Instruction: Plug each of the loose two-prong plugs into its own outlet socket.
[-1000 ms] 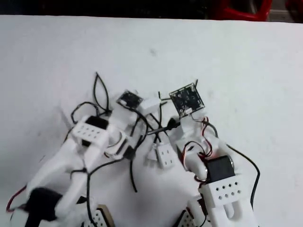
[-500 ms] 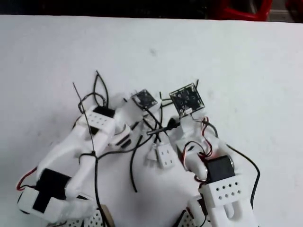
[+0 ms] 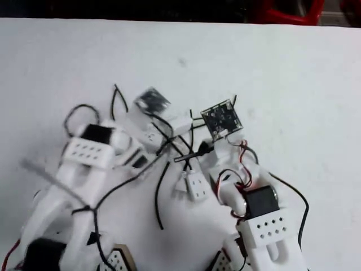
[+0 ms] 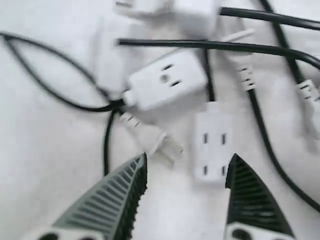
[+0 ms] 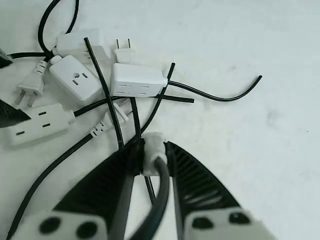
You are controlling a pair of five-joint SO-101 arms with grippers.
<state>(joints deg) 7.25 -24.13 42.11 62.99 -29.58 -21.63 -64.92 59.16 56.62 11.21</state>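
Note:
My left gripper [image 4: 188, 159] is open and hovers low over the table. Between its fingers lie a loose white two-prong plug [image 4: 161, 145] and a white outlet block [image 4: 212, 147]. A second white outlet [image 4: 165, 82] lies just beyond them. My right gripper [image 5: 150, 145] is shut on a white plug [image 5: 153, 156] with a black cord, held just above the table. Ahead of it lie a white outlet strip [image 5: 137, 80], a square outlet [image 5: 75, 75], another strip [image 5: 37, 122] and two loose plugs [image 5: 31, 87] [image 5: 122, 50]. In the high view both arms [image 3: 84, 158] [image 3: 248, 197] meet over the cord tangle.
Black cords [image 3: 161, 186] loop and cross all through the middle of the table [image 3: 293, 84]. One more white outlet block [image 3: 196, 185] lies beside the right arm. Two perforated boards [image 3: 118, 259] [image 3: 223, 262] sit at the near edge. A red object [image 3: 287, 11] stands beyond the table.
The left arm has swung to the left, its wrist camera now farther left. The right arm has kept still with its plug.

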